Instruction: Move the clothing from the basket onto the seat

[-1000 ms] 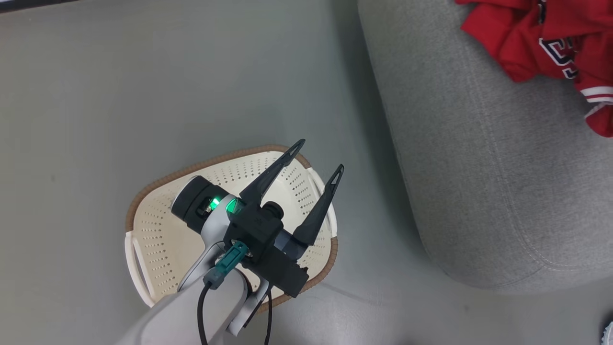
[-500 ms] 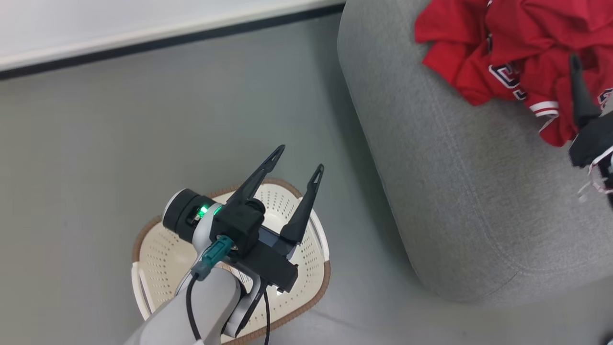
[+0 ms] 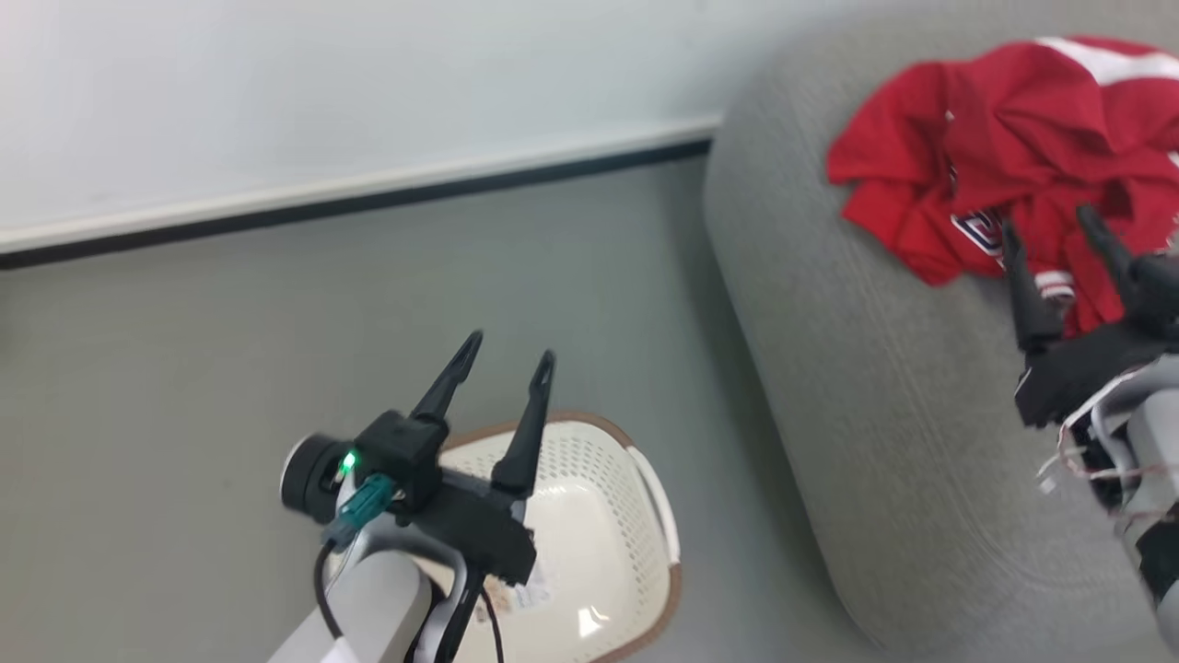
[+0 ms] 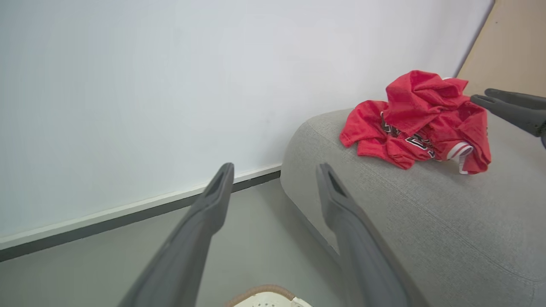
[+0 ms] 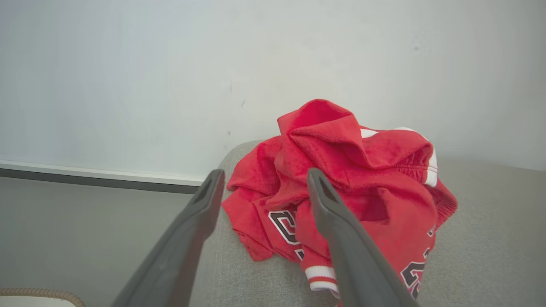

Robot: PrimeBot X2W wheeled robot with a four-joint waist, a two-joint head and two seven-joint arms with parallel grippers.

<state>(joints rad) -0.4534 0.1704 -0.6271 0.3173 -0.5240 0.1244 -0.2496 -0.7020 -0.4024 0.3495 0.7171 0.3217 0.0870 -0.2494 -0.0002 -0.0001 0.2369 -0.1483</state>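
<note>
- Head view: the whole frame has swung upward since a second ago. The wall [image 3: 276, 92] and skirting board [image 3: 368, 198] are in shot now, so that's your camera moving, not the stuff.
- The right gripper [image 3: 1048, 226] has come in at the right edge. Its jaws are wide with nothing in them, tips by the near edge of the red clothing [image 3: 1013, 138].
- The clothing sits bunched on the grey seat [image 3: 875, 414].
- The left gripper [image 3: 510, 348] hovers over the basket [image 3: 599, 470], jaws wide and empty. Where the arm doesn't cover it, the basket is bare white plastic.
- Left wrist view: the fingers are spread over the floor, with the basket rim [image 4: 260, 292] at the bottom edge. The pile is up on the cushion, well apart from them.
- Right wrist view: the fingers are spread, the pile is just past the tips, and no fabric is pinched.
- I'd say your drop isn't done yet.
</note>
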